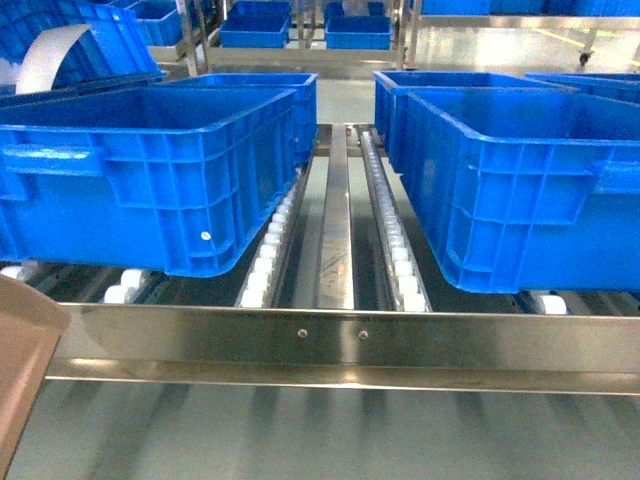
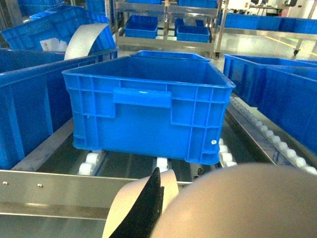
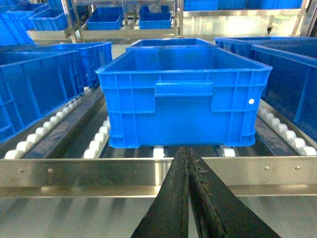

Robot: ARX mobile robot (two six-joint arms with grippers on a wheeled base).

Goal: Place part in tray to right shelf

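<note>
Head view shows me only a beige corner of the part [image 1: 22,370] at lower left, before the shelf [image 1: 340,345] rail. My right claw [image 3: 188,188] is clenched empty; left claw holds the part. Part still in hand, so delivery remains.

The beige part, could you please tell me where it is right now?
In the head view, only a corner of the beige part shows at the bottom left edge, just in front of the shelf's steel front rail and below the left blue crate.
</note>
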